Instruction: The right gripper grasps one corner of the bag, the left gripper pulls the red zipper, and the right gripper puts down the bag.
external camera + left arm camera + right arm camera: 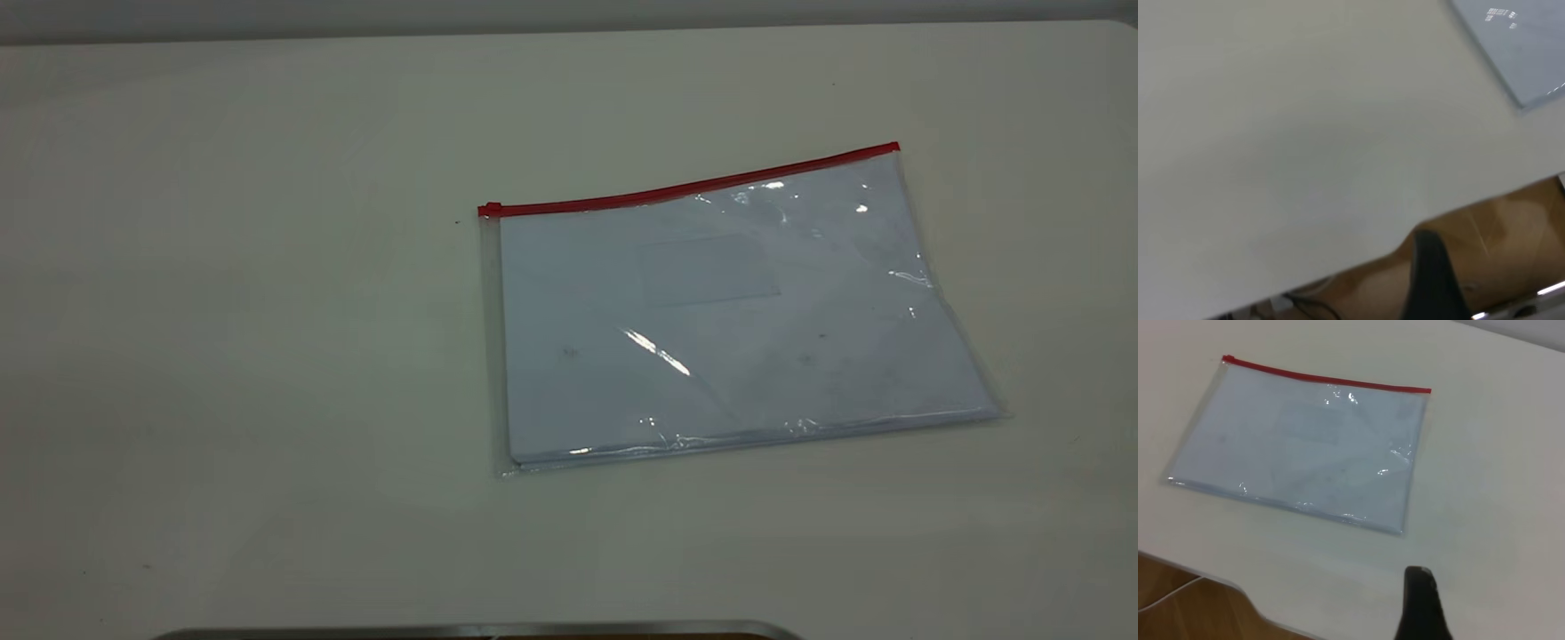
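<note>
The bag (711,320) lies flat on the white table (267,356), right of centre, with white paper sheets inside. The red zipper (693,185) runs along its far long edge, and the small red slider tab (489,210) sits at the left end. Neither arm shows in the exterior view. The right gripper (1421,607) shows only as a black tip in its wrist view, well short of the bag (1305,447) and its red zipper (1331,380). The left gripper (1431,280) hangs beyond the table's edge, far from a corner of the bag (1525,47).
The table's edge (1358,263) runs across the left wrist view with brown wooden floor (1498,240) beyond it. The same edge (1218,580) shows in the right wrist view. A grey metal rim (480,631) lies at the exterior view's bottom.
</note>
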`<act>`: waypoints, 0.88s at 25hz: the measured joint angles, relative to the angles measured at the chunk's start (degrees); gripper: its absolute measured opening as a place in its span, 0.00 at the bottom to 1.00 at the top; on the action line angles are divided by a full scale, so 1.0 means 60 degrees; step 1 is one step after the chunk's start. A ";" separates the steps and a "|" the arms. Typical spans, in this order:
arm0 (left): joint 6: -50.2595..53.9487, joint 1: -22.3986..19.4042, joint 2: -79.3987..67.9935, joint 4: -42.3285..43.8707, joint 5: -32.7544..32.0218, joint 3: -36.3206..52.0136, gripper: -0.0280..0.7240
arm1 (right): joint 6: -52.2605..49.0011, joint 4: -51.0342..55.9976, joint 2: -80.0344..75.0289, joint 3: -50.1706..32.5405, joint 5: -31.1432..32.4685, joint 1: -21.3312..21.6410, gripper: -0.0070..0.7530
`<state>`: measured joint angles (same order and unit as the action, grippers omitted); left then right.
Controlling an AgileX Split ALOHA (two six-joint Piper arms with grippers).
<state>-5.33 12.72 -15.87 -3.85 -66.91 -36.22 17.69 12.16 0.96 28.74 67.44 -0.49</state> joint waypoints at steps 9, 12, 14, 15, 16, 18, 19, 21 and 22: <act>0.0088 0.0000 0.0000 -0.0302 0.0463 0.1215 0.76 | -0.0195 -0.0107 0.0000 0.0000 -0.0364 -0.0026 0.75; 0.0101 0.0000 0.0000 -0.0245 0.0452 0.1389 0.76 | -0.0203 -0.0107 0.0000 0.0000 -0.0354 -0.0026 0.75; 0.0248 0.0000 0.0000 -0.0087 0.0452 0.1397 0.76 | -0.0203 -0.0107 0.0000 0.0000 -0.0275 -0.0026 0.75; 0.0358 0.0000 0.0000 0.0025 0.0452 0.1397 0.76 | -0.0203 -0.0107 0.0000 0.0000 -0.0206 -0.0026 0.75; 0.0472 0.0000 0.0000 0.0119 0.0452 0.1397 0.76 | -0.0212 -0.0098 0.0000 0.0000 -0.0161 -0.0026 0.75; 0.0659 0.0000 0.0000 0.0306 0.0452 0.1397 0.76 | -0.0212 -0.0065 0.0000 0.0000 -0.0113 -0.0026 0.75; 0.0694 0.0000 0.0000 0.0346 0.0452 0.1397 0.76 | -0.0212 -0.0030 0.0000 0.0000 -0.0113 -0.0026 0.75; 0.0739 0.0000 0.0000 0.0366 0.0452 0.1397 0.76 | -0.0221 -0.0010 0.0000 0.0000 -0.0113 -0.0026 0.75; 0.0749 0.0000 0.0000 0.0370 0.0452 0.1397 0.76 | -0.0221 0.0010 0.0000 0.0000 -0.0113 -0.0026 0.75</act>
<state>-0.84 12.72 -15.87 -1.63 -64.19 -27.83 16.37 12.22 0.96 28.74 66.77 -0.65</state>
